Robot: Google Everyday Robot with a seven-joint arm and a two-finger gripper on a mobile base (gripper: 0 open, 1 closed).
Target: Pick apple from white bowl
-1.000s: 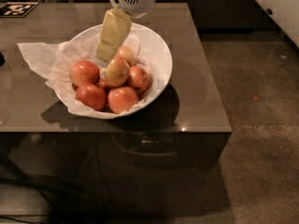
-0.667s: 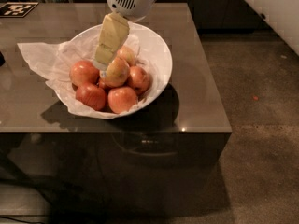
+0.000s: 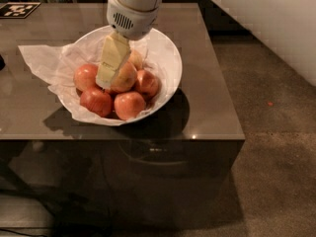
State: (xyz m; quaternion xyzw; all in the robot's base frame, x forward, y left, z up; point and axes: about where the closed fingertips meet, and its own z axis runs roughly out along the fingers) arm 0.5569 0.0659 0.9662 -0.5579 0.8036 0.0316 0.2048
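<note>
Hanging above white bowl [image 3: 177,68] | gripper [image 3: 109,70] over pile centre | apple [image 3: 126,77] below gripper, just to its right, atop redder apples [image 3: 129,105] | open or closed: cannot tell

We record the wide round white bowl [image 3: 174,65] as glossy and smooth, lined with crumpled matt white tissue paper [image 3: 40,59]. The pale yellow-green apple [image 3: 126,78] has smooth, faintly shiny skin. The cream matt plastic gripper [image 3: 105,81] hovers over the bowl above the apples. The grey-brown table [image 3: 210,110] is polished and reflective.
</note>
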